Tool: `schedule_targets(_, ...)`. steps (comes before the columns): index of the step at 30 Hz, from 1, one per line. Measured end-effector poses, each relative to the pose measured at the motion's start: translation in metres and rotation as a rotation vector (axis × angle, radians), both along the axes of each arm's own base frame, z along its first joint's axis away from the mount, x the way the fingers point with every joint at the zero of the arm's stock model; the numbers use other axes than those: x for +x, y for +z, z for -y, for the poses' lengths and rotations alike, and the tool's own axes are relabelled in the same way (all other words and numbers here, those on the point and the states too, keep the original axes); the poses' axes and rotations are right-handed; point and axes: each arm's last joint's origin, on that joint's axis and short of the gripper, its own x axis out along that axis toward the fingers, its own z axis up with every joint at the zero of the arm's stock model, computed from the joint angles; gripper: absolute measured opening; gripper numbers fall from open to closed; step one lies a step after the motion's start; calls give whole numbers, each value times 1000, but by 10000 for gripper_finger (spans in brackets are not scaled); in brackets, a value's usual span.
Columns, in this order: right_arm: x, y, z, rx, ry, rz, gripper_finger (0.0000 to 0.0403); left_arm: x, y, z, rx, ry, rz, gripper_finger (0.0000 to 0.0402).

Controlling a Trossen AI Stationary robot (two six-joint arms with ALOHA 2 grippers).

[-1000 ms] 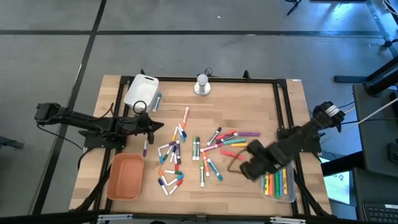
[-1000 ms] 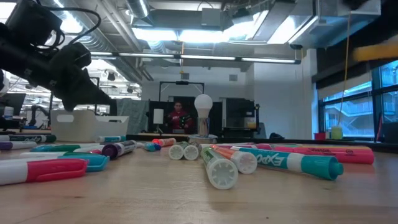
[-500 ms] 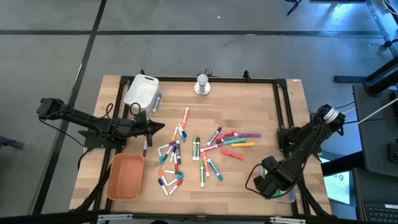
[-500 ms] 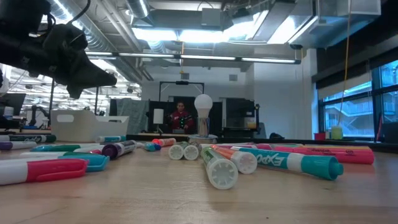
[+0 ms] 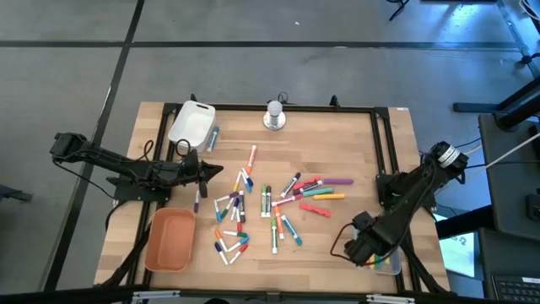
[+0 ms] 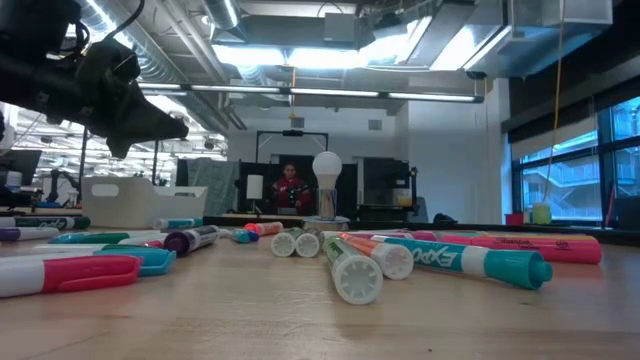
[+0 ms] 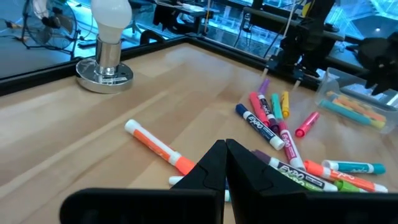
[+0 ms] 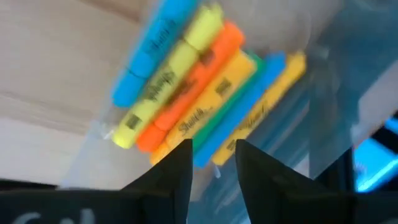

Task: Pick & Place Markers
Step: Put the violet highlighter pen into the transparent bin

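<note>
Right gripper [image 8: 211, 155], fingers slightly spread and empty, hovers over Sharpie-labelled highlighters [image 8: 199, 93] in the clear plastic tray [image 5: 390, 263] at five o'clock; left gripper [image 7: 225, 163] pressed together near EXPO-branded whiteboard markers [image 7: 264, 127].

The dark left gripper [image 5: 216, 174] reaches inward with fingers closed together, while the dark right gripper [image 5: 361, 251] points downward, fingers parted.

Orange tray [image 5: 170, 240], white tray [image 5: 191, 123], lamp-like bulb [image 5: 274, 115], wooden table [image 5: 337, 152]
</note>
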Motion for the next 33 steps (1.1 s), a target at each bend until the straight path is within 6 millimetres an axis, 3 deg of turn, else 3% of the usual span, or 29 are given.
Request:
schedule_targets(7,26,31,19,-154,202,196,121,0,0,-1,18,42,-3,6)
schedule_targets(15,71,36,84,-385,608,285,122,-1,0,-2,68,73,-20,6)
schedule_targets(24,99,36,168,-366,732,235,122,-2,0,-4,144,130,-49,6)
schedule_targets(30,108,26,190,-283,896,201,122,-1,1,-3,237,66,-81,7)
schedule_targets(33,113,16,196,-253,880,167,122,-1,2,-2,238,56,-70,13)
